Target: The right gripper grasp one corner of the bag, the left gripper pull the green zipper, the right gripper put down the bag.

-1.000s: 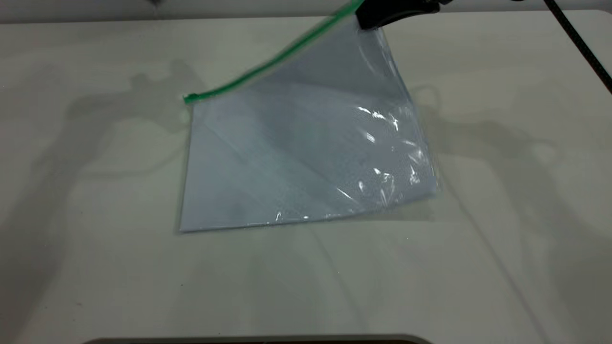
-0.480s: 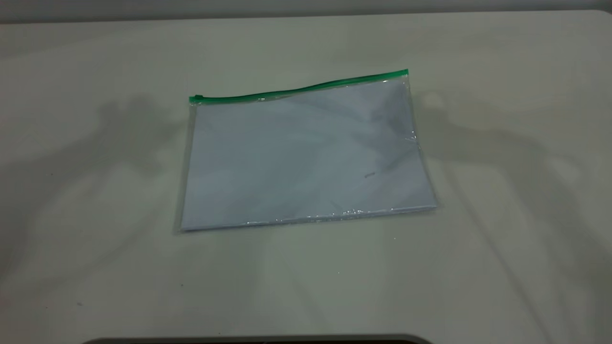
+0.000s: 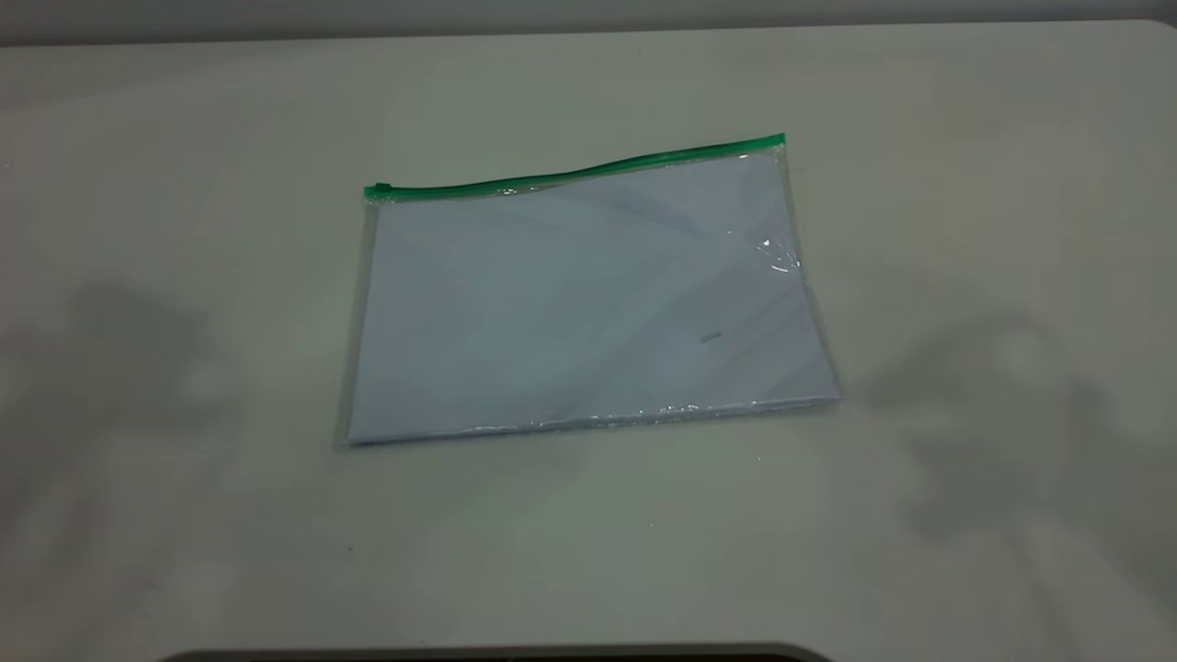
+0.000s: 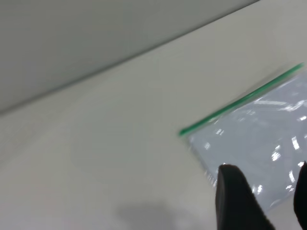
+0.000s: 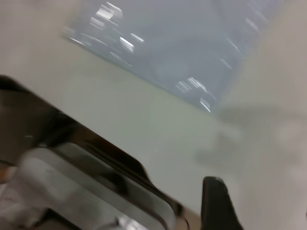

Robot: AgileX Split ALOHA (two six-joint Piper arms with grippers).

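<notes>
The bag [image 3: 588, 294] lies flat on the table, a clear pouch with a white sheet inside. The green zipper [image 3: 570, 173] runs along its far edge, with the slider tab [image 3: 377, 190] at the left end. The right-end corner of the bag [image 3: 782, 140] lies free. Neither gripper is in the exterior view; only their shadows fall on the table. In the left wrist view, my left gripper [image 4: 266, 191] is open and empty high above the table, away from the bag. In the right wrist view, my right gripper [image 5: 261, 206] is open and empty, away from the bag [image 5: 182, 43].
The pale table [image 3: 184, 515] extends on all sides of the bag. A dark curved edge [image 3: 497, 655] runs along the near side. In the right wrist view a grey and dark piece of equipment [image 5: 86, 191] sits beyond the table edge.
One second ago my right gripper held the bag's right corner raised. It has let go, the bag has dropped flat, and both arms' shadows have drawn outward and nearer.
</notes>
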